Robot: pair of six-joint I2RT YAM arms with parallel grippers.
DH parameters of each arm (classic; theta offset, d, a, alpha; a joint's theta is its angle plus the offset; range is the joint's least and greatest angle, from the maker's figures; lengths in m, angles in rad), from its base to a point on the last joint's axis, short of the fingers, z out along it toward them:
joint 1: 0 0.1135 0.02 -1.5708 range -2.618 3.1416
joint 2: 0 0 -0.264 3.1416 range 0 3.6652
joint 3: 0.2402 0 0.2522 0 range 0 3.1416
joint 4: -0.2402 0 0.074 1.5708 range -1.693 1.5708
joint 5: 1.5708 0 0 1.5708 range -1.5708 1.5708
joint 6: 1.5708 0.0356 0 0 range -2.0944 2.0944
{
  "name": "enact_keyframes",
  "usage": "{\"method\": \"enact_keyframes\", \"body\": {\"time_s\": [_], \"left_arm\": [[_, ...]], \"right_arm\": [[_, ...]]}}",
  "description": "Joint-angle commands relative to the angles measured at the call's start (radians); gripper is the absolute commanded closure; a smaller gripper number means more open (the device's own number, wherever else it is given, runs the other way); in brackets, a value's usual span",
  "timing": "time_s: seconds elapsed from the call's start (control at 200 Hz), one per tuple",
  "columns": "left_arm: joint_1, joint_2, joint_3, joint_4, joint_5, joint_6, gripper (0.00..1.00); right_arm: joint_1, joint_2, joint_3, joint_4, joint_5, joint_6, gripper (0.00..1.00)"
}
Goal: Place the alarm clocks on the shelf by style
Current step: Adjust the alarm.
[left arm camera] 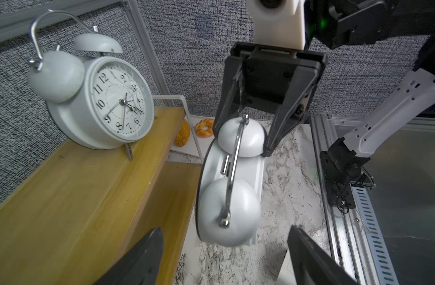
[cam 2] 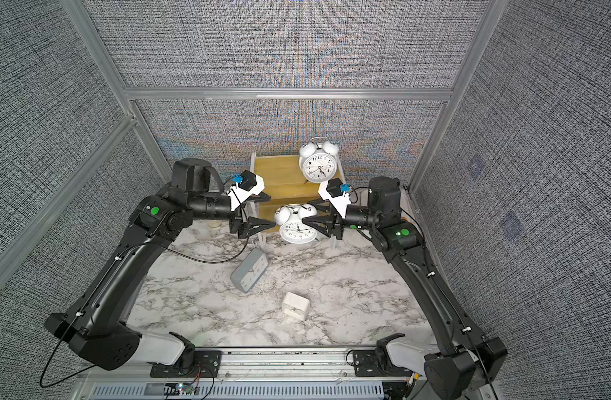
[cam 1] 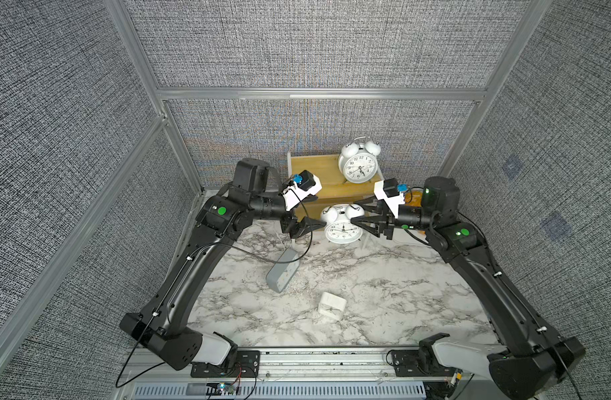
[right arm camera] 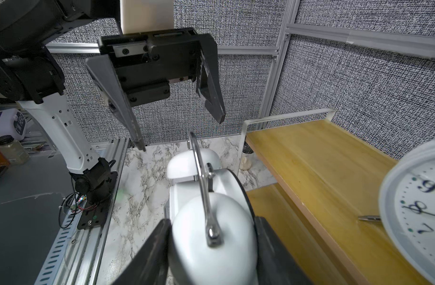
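Over marble-look tabletop (cam 1: 366, 294), round white twin-bell clock (cam 1: 342, 230) is pinched by one bell in right gripper (left arm camera: 243, 142), just before yellow-board white-framed shelf (cam 1: 314, 169). Left gripper (right arm camera: 180, 134) jaws are spread, clear. To be stood upright beside matching clock (cam 1: 357, 168) on top board.

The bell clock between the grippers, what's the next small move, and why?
Probably the left gripper closes on the held clock: the right one grips one bell, the left gripper is open and clear, and the matching clock stands on top of the shelf.

Marble tabletop (cam 1: 366, 294); bagel (left arm camera: 204, 127) just beside seeded loaf (left arm camera: 182, 133); grey fabric walls (cam 1: 297, 45)
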Motion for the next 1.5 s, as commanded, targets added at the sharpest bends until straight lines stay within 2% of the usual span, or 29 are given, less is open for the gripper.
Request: {"method": "enact_keyframes", "body": {"time_s": [0.0,0.135,0.39,0.57,0.791,0.866,0.996,1.096,1.276,1.496], "left_arm": [[0.019,-0.040,-0.063,0.169,0.018,-0.077,0.12],[0.024,-0.042,-0.071,0.171,0.090,-0.069,0.11],[0.023,0.003,-0.065,0.148,0.213,-0.052,0.15],[0.024,0.040,-0.058,0.160,0.205,-0.072,0.18],[0.024,0.064,-0.055,0.160,0.265,-0.064,0.28],[0.024,0.066,-0.065,0.160,0.294,-0.056,0.28],[0.022,0.071,-0.078,0.158,0.314,-0.049,0.21],[0.021,0.076,-0.078,0.160,0.317,-0.050,0.21],[0.021,0.086,-0.074,0.177,0.313,-0.062,0.31],[0.019,0.099,-0.076,0.182,0.288,-0.070,0.24]], "right_arm": [[-0.001,-0.011,0.015,0.070,-0.028,0.022,0.64],[0.001,-0.011,0.016,0.078,-0.040,0.029,0.64],[0.000,-0.009,0.015,0.101,-0.055,0.048,0.64],[0.001,-0.007,0.014,0.102,-0.064,0.049,0.64],[0.000,-0.006,0.009,0.107,-0.062,0.052,0.64],[0.001,-0.005,0.011,0.107,-0.059,0.051,0.64],[0.000,0.000,0.014,0.109,-0.056,0.053,0.64],[0.001,0.002,0.012,0.113,-0.057,0.058,0.65],[0.002,0.007,0.013,0.124,-0.061,0.066,0.65],[0.009,0.011,0.013,0.132,-0.062,0.071,0.65]]}}
